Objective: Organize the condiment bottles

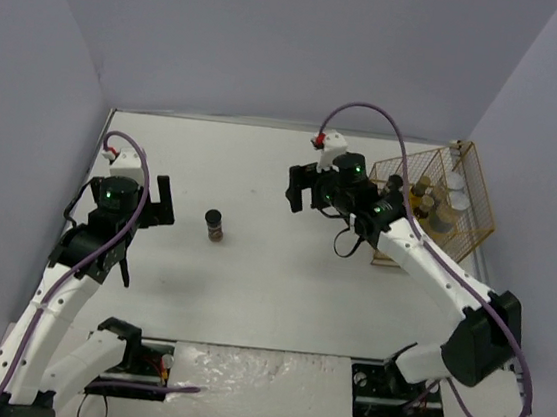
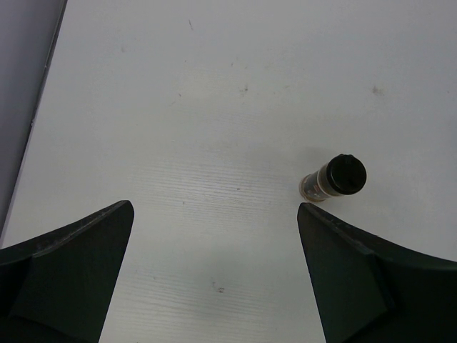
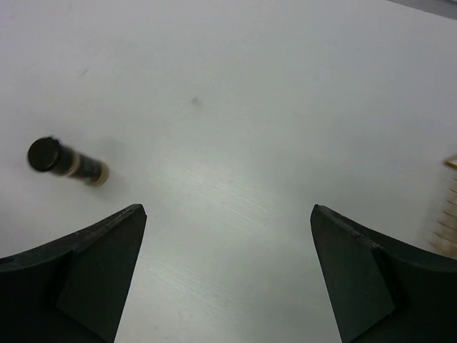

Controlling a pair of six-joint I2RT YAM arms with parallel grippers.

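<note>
Left gripper point(image 2: 214, 209) hangs with jaws spread wide, nothing between them. A short dark glass jar with a black cap point(image 2: 334, 179) stands upright just ahead of its right-hand finger. Right gripper point(image 3: 228, 209) gapes empty too, that jar well off its left-hand finger. The gold wire basket point(image 1: 475, 206) of jars sits beyond the other finger.

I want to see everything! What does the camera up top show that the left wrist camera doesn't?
Only the top view shows the left arm, the right arm and the wire basket at the right, with jars inside. Only the left wrist view shows its own two dark fingers up close, spread wide. Both show the small black-capped jar standing alone on the white table.
</note>
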